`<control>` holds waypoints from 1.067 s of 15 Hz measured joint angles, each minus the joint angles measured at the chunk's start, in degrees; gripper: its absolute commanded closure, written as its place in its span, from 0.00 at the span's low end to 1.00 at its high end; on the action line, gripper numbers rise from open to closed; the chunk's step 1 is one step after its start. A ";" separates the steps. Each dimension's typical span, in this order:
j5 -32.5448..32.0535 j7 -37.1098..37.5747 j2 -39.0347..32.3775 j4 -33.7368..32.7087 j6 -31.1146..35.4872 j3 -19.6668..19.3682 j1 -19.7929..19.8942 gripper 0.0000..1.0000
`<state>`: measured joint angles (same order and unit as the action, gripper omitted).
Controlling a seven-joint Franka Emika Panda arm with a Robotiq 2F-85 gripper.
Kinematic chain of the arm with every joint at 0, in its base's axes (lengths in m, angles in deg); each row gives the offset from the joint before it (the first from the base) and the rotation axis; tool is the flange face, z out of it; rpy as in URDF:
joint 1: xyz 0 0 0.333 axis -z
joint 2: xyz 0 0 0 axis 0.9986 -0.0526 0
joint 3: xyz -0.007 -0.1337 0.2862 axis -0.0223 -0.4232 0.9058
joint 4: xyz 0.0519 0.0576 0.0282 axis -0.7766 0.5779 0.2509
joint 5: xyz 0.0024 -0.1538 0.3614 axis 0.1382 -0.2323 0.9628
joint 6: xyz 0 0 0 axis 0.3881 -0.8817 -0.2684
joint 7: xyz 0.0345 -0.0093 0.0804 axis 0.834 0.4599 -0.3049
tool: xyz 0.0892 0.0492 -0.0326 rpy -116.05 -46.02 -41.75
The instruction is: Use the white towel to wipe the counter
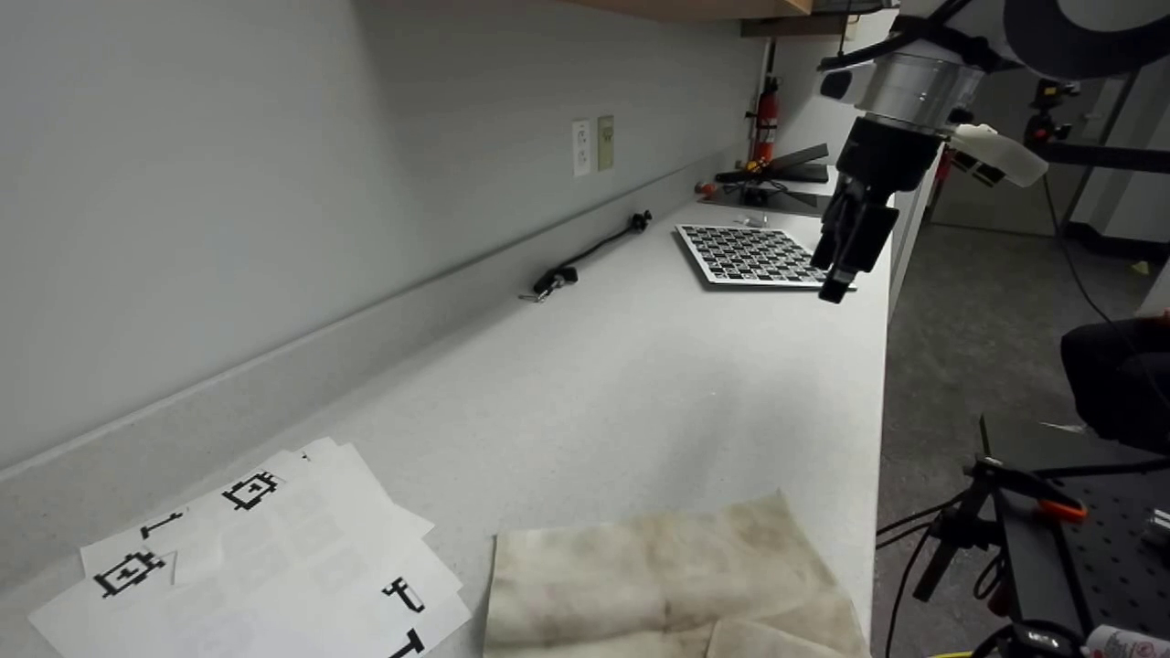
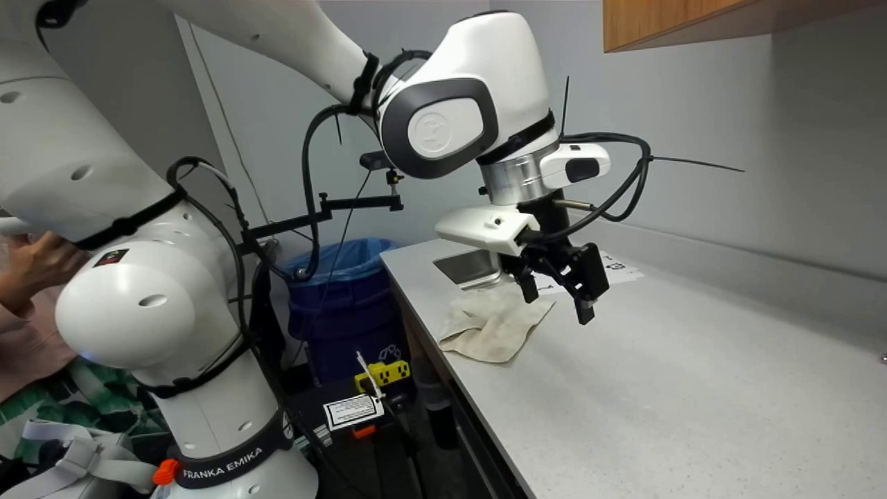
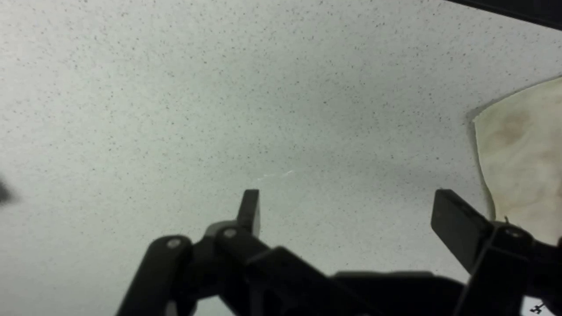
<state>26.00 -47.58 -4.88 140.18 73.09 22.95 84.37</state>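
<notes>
The Robotiq gripper (image 3: 347, 215) hangs above the speckled white countertop (image 1: 594, 384), its jaws spread wide, with the surface showing between them in the wrist view. The off-white towel (image 1: 658, 567), marked with brownish patches, lies rumpled on the countertop, apart from the gripper and reaching close to the front edge. In an exterior view, a metal sink (image 2: 463, 269) sits near the corner where the front edge meets the end, and the towel lies near it. Overlapping marker sheets (image 1: 292, 548) lie between the towel and the wall edge. Toward the opposite end, a checkered board (image 1: 754, 256) lies nearer the front edge. A black cord (image 1: 599, 245) with dark pieces at both ends stretches alongside the wall edge. A blue recycling bin (image 2: 346, 312) stands just past the corner by the sink.
</notes>
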 measured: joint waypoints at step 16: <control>8.47 -3.02 -2.16 0.20 0.56 5.69 -8.08 0.00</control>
<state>34.47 -50.60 -7.04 140.39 73.65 28.64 76.29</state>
